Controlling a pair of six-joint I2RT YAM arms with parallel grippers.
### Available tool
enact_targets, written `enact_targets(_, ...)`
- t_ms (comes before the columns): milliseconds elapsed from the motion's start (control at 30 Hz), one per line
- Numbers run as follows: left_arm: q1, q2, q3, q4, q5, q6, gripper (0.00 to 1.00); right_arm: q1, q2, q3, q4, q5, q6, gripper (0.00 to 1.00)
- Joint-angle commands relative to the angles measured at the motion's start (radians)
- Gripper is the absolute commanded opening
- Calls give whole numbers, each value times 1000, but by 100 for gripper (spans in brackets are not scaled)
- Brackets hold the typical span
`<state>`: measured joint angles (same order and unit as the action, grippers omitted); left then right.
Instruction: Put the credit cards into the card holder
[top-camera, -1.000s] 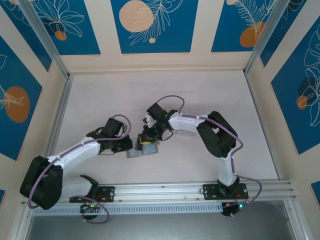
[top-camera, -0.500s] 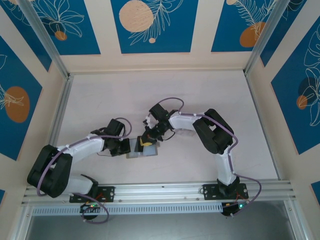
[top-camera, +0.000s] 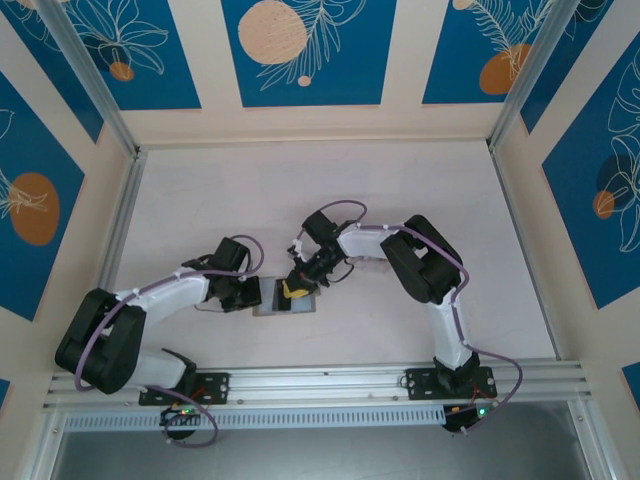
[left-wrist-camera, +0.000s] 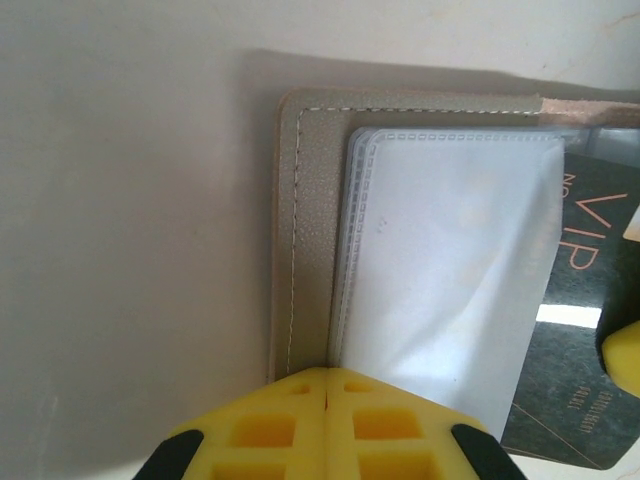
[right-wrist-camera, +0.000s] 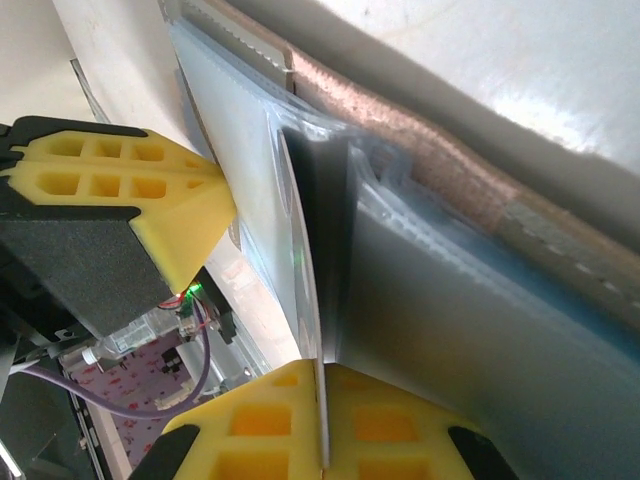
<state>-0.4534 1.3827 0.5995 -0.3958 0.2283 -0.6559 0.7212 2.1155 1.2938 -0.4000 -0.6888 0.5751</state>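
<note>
Top external view: from the bases at the near edge, both arms reach inward to the card holder (top-camera: 285, 310), which lies flat in the middle of the table (top-camera: 400, 200). Compared with a second ago, the left arm has resettled its pose. The left gripper (top-camera: 262, 294) sits at the holder's left edge, its jaws now together where they stood slightly apart before. The right arm's elbow has drawn in toward the centre, and the right gripper (top-camera: 296, 287) has come down closer onto the holder from the far side.

This view does not make out the card or the pockets, but the wrist cameras do. The left wrist view has its own yellow fingertips meeting with no gap at the holder's stitched grey border. Whether they pinch anything I cannot tell. Beyond them lie the clear sleeves (left-wrist-camera: 450, 280), then a black card (left-wrist-camera: 575, 380) lettered "VIP", with a yellow finger of the right gripper at its edge. The right wrist view shows its jaws clamped on that card's thin edge. The card slants in among the sleeves, and the left gripper's yellow tip touches a sleeve just beyond.
</note>
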Motion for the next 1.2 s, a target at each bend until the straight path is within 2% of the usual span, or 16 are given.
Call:
enact_targets(0,7,74,-43,4,-60,4,5,1,53,-18,-71,13,-17,0)
enact_targets(567,5,87,-40,12,-51,15,5,13,121,71,-163,23,-76,0)
enact_targets(967,2,79,-33,20,-28,15,5,85,102,76,14,74,58,0)
enact_targets(1033,1,70,-33,21,-24,12,5,89,97,77,20,91,66,3)
enact_targets(1167,1,52,-26,7,-35,11,5,79,49,64,-30,141,41,21)
